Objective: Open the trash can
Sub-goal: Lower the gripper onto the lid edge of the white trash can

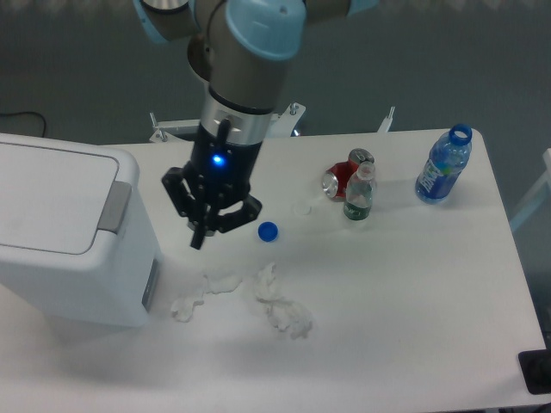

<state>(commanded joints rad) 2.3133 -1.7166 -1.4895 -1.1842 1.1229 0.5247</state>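
The trash can (65, 232) is a large white boxy bin at the left of the table. Its flat white lid (47, 196) lies closed, and a grey push-button strip (114, 206) runs along the lid's right edge. My gripper (203, 232) hangs above the table just right of the bin, about level with the strip and apart from it. Its dark fingers point down and look close together, with nothing between them.
A blue bottle cap (268, 231) lies right of the gripper. Crumpled white tissues (280, 305) lie in front. A red can (340, 179), a small green bottle (359, 194) and a blue water bottle (443, 165) stand at the right.
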